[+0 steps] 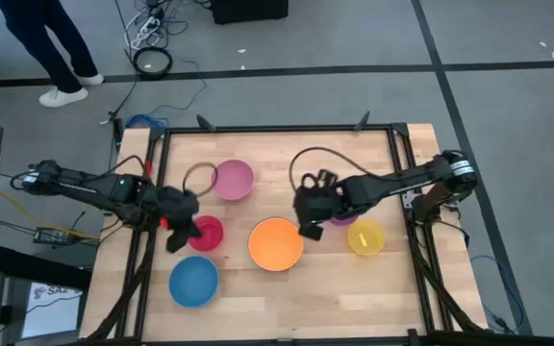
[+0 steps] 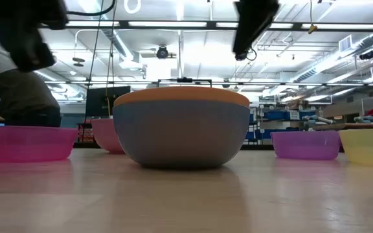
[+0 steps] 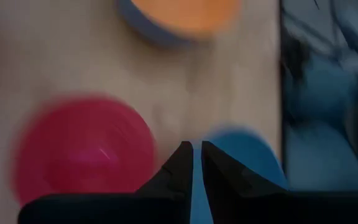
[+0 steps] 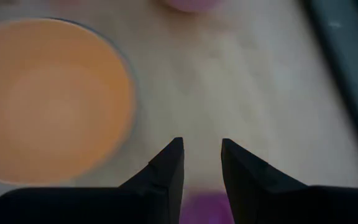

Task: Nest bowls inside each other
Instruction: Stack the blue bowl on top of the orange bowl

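An orange bowl (image 1: 276, 243) sits nested in a blue one at the table's middle; in the low view its orange rim (image 2: 181, 96) shows above the blue wall. Resting apart on their bases are a pink bowl (image 1: 232, 180), a red bowl (image 1: 207, 234), a blue bowl (image 1: 193, 281), a yellow bowl (image 1: 365, 237) and a purple bowl (image 1: 342, 220), the last partly hidden under my right arm. My left gripper (image 3: 196, 163) hovers shut by the red bowl (image 3: 82, 149), holding nothing. My right gripper (image 4: 202, 163) is open and empty, above the purple bowl (image 4: 204, 210), beside the orange one (image 4: 48, 99).
Black rails frame the wooden table (image 1: 277, 308). Bare wood lies along the near edge and right of the pink bowl. Cables and a person's legs (image 1: 61, 58) are on the floor beyond the far edge.
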You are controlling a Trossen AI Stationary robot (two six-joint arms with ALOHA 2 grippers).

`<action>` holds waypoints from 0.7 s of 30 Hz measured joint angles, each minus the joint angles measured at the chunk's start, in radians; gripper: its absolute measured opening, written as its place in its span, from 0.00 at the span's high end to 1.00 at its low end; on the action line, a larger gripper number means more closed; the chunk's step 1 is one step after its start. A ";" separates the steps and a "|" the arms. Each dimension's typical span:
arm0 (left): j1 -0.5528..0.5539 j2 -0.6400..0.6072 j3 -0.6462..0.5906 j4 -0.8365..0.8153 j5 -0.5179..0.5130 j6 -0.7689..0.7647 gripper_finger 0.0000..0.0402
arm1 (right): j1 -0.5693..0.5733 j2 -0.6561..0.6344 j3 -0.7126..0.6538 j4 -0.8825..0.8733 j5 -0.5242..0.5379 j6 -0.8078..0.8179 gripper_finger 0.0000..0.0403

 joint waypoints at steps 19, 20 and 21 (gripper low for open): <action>-0.294 0.090 -0.003 -0.158 -0.052 -0.407 0.90 | 0.099 -0.092 -0.010 -0.188 0.115 0.240 0.75; -0.304 0.111 -0.005 -0.153 -0.050 -0.408 0.90 | 0.102 -0.092 -0.019 -0.188 0.116 0.248 0.75; -0.314 0.133 -0.006 -0.150 -0.050 -0.409 0.90 | 0.106 -0.092 -0.028 -0.189 0.116 0.258 0.75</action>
